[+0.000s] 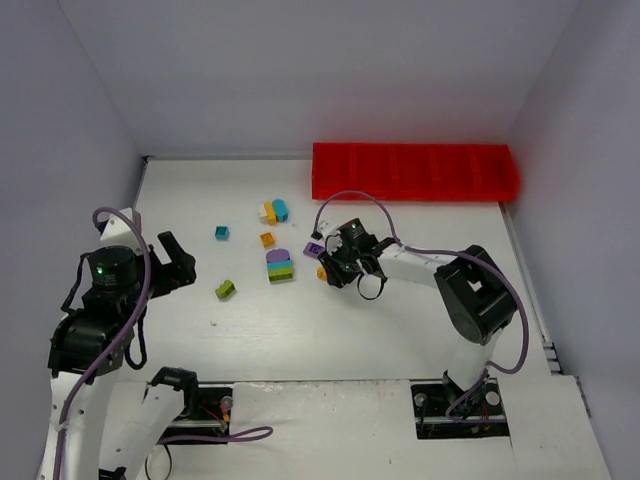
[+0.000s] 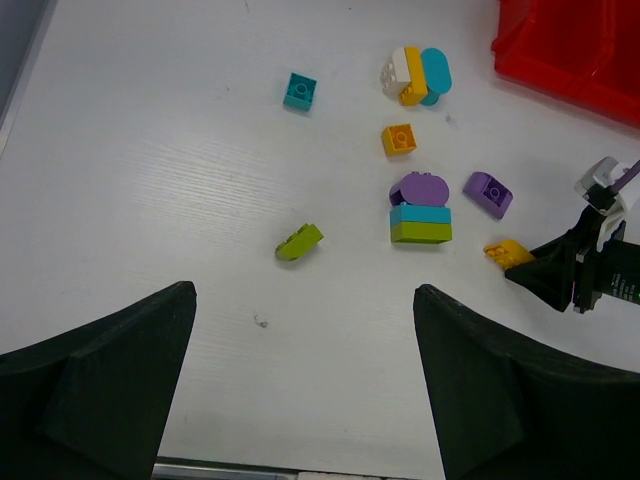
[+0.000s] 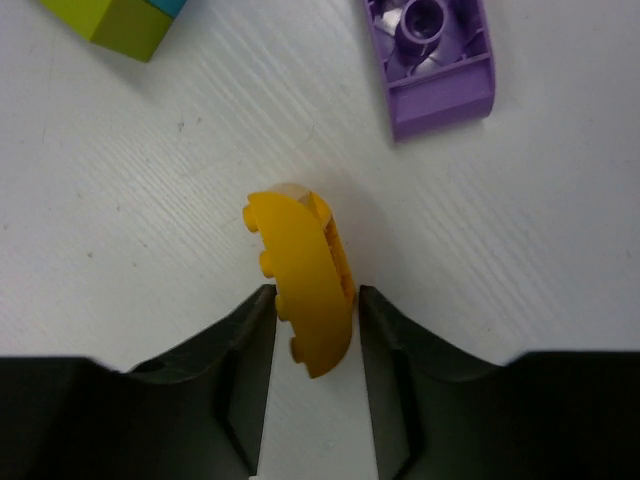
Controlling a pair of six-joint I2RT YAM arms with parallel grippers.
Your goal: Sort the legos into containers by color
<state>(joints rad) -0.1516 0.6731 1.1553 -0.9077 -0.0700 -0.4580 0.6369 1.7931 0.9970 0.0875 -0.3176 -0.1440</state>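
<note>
My right gripper [image 3: 317, 300] is low over the table, and its jaws touch both sides of a curved yellow lego [image 3: 300, 285] standing on edge between them. The same gripper [image 1: 332, 270] sits mid-table with that yellow lego [image 1: 322, 272] at its tips. A purple lego [image 3: 440, 70] lies upside down just beyond it. Left of it stands a stack of purple, teal and green legos [image 1: 280, 265]. My left gripper [image 2: 303, 300] is open and holds nothing, at the left side of the table [image 1: 170, 262]. The containers are one red tray [image 1: 415, 172] at the back right.
Loose legos lie between the arms: an olive green one [image 2: 299, 241], a small teal one [image 2: 299, 90], a small orange one [image 2: 398, 138], and a white, yellow and teal cluster [image 2: 418, 75]. White walls close the table at left, back and right.
</note>
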